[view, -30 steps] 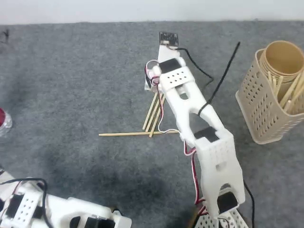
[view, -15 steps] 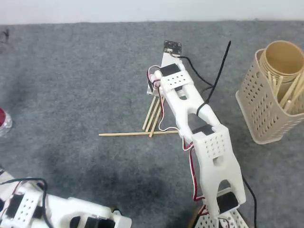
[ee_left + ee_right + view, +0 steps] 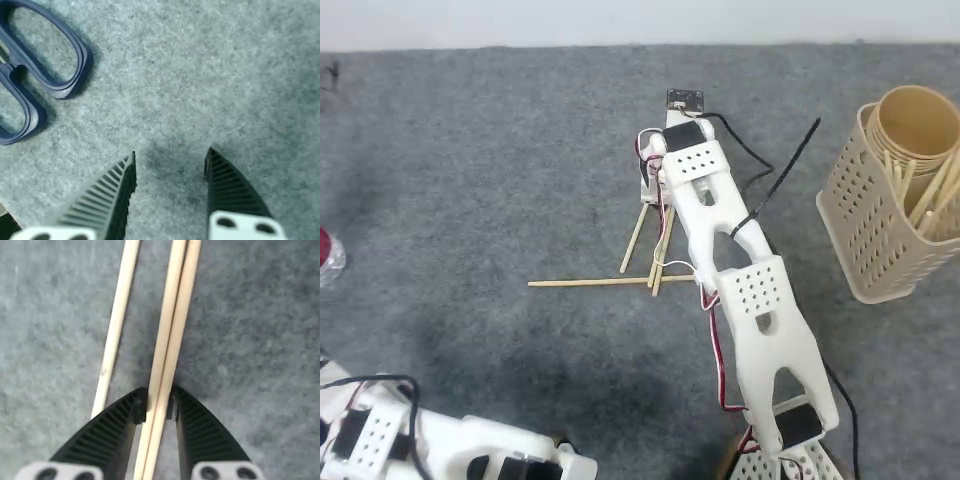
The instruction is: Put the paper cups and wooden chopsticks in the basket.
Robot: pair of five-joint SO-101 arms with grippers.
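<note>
Leaning far forward, the right gripper pinches two chopsticks between its fingers. The left gripper hangs low, spread wide, empty.

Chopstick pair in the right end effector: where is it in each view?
High view: chopstick pair, centre, at the right arm's tip.
Right wrist view: mid-picture, clamped in the right end effector.
Left wrist view: scissors and carpet.
Shared landmark: the single chopstick beside it.

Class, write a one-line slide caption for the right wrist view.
Right gripper shut on a pair of wooden chopsticks, with a third chopstick lying apart beside them on the grey mat.
</note>
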